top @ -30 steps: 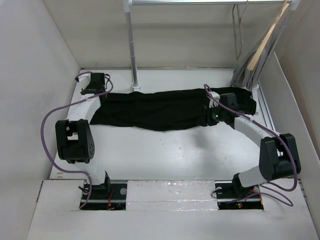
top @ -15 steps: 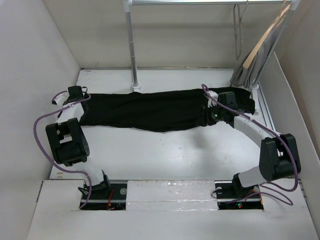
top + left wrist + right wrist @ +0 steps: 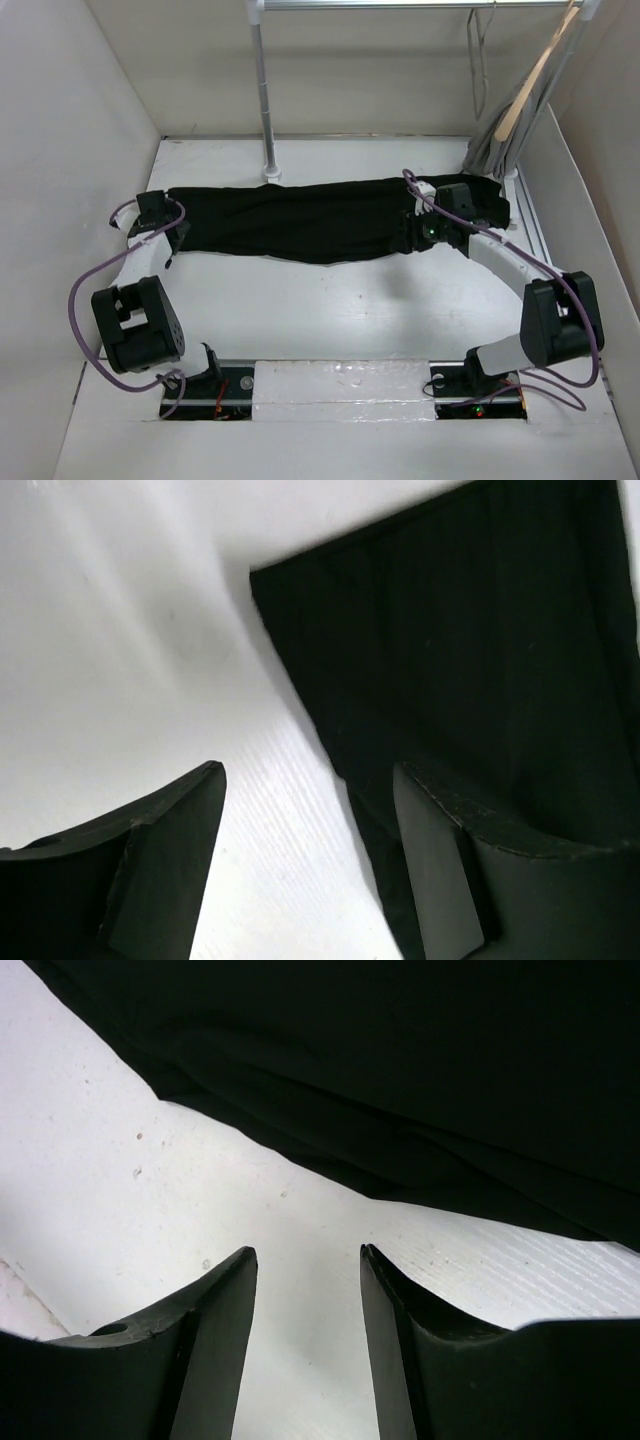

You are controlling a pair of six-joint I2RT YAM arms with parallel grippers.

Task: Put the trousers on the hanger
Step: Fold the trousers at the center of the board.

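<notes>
Leftward and nearer: over the last second the left arm has swung from the far-left corner to the left edge of the table (image 3: 330,300), and the left end of the trousers (image 3: 300,215) has been drawn out with it. The left tool (image 3: 150,212), pressed together a second ago, now stands spread and pinches nothing. In its wrist view one finger is over bare table and the other over black cloth, with the squared cloth corner just ahead.

The trousers lie flat across the far half of the table, running left to right from the left tool to under the right arm's wrist. The right tool (image 3: 307,1252) is also spread. Bare table shows between its fingers, the cloth edge lies just past the tips, and nothing is gripped.

The near half of the table, between the trousers and the arm bases, is open. White walls close in on both sides: the left elbow sits near the left wall (image 3: 70,150) and the right elbow near the right panel (image 3: 600,200).

A post (image 3: 265,90) stands just behind the trousers' far edge and carries a rail (image 3: 400,5) overhead. The hanger (image 3: 478,60) hangs from the rail at far right. Beside it is a wooden hanger (image 3: 525,85) with grey cloth (image 3: 490,145) reaching down near the trousers' right end. Purple cable (image 3: 85,290) loops off the left arm toward the left wall.
</notes>
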